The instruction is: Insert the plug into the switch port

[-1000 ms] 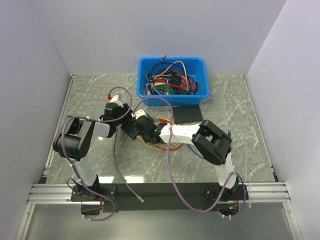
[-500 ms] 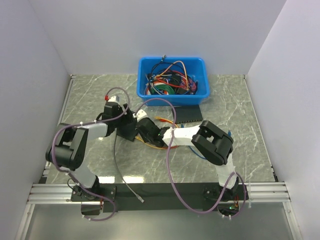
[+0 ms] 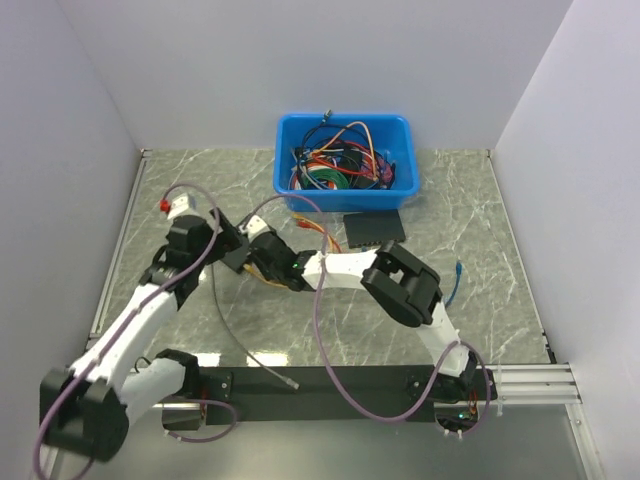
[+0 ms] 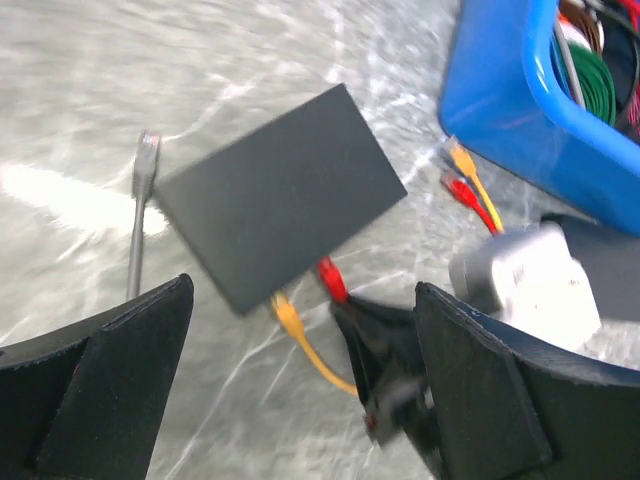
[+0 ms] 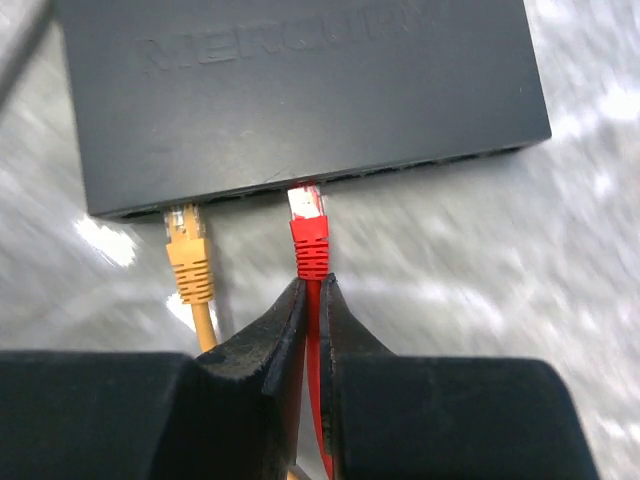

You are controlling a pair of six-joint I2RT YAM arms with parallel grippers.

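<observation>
Right claw is clamped on the red cable just behind the red plug. Plug tip sits at the switch port, beside the orange plug. My left claw is spread wide, bracing nothing. Risk: pushing slides the loose switch on the table, or the cable buckles and the plug doesn't latch.

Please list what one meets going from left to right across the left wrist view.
grey plug → switch → bin
</observation>
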